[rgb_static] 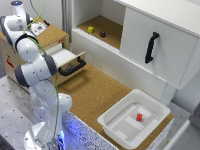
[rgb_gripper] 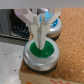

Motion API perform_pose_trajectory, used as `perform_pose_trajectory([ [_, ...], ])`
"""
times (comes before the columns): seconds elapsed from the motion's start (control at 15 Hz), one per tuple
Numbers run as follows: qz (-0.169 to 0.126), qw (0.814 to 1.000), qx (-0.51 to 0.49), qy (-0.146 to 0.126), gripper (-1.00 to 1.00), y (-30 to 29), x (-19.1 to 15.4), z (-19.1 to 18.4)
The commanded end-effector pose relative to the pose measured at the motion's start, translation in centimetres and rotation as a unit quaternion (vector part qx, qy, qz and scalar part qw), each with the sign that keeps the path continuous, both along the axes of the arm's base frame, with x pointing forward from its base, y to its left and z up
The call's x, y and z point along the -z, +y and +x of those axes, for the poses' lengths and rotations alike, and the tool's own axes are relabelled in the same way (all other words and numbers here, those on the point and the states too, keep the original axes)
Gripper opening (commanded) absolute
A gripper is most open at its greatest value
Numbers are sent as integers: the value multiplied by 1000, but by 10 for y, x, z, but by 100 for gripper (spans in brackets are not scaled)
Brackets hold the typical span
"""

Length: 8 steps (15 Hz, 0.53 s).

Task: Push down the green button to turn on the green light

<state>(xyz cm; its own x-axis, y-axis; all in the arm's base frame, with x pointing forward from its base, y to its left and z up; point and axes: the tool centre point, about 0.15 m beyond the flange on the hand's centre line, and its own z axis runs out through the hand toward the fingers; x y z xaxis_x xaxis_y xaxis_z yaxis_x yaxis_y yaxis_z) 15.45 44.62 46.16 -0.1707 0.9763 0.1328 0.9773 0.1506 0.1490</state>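
The green button point(rgb_gripper: 42, 51) is a round green cap in a silver ring and stands on a cork-topped box point(rgb_static: 52, 36). In the wrist view my gripper point(rgb_gripper: 38, 42) is shut, with its white fingers point(rgb_gripper: 34, 24) pressed together. The tips rest on the button's green top near its middle. No green light shows. In the exterior view my gripper point(rgb_static: 36, 27) hangs over the box at the exterior view's upper left and hides the button.
A blue button point(rgb_gripper: 48, 21) sits just behind the green one. An open drawer point(rgb_static: 70, 62) with a black handle juts from the box. A white bin point(rgb_static: 118, 131) holds a red block point(rgb_static: 139, 117). A cabinet shelf holds a yellow block point(rgb_static: 90, 29) and a dark block point(rgb_static: 102, 34).
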Motion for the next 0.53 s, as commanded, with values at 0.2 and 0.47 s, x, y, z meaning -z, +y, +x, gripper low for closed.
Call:
perform_pose_trajectory([
  [0.2,-16,999,26,-26,-100,12,12,13],
  [0.47,20,999,32,-26,-100,0,-43,25],
])
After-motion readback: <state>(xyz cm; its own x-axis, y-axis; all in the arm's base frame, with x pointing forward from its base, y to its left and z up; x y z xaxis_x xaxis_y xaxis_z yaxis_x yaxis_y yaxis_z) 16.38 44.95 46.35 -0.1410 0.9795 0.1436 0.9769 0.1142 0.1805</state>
